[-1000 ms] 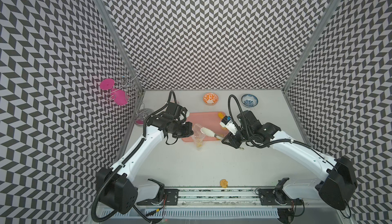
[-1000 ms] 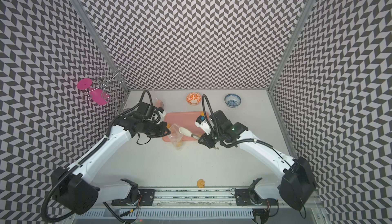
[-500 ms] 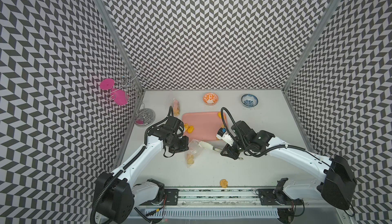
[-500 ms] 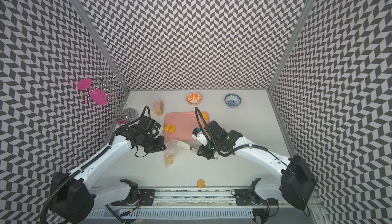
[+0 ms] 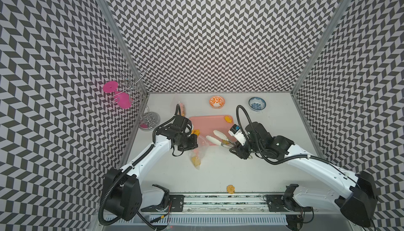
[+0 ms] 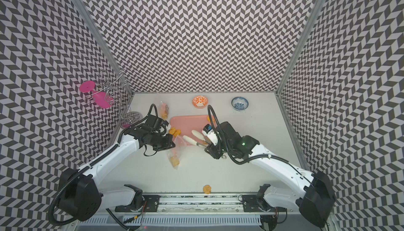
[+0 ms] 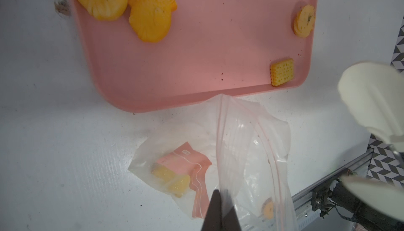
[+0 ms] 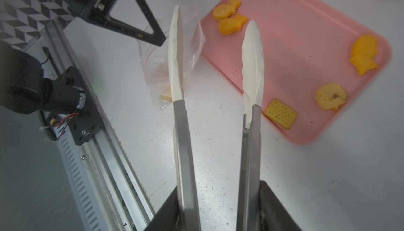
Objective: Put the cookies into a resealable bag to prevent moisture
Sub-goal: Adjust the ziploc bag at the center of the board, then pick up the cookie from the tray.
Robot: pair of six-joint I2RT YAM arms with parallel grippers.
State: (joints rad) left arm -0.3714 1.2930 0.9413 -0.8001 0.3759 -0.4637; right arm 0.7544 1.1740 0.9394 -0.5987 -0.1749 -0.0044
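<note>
Stereo pair high overhead, wrist cameras close (both see pink tray [image 7: 218, 55])

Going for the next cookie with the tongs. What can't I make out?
Cookie count in the resealable bag: left wrist view, crumpled film and a pink label cover them.
Grip of the left gripper on it: cut off by that view's edge; hidden under the wrist in both top views.
Shape of the stray cookie by the front rail: too small, both top views.
Contents of the second bag at the back: likewise too small.
</note>
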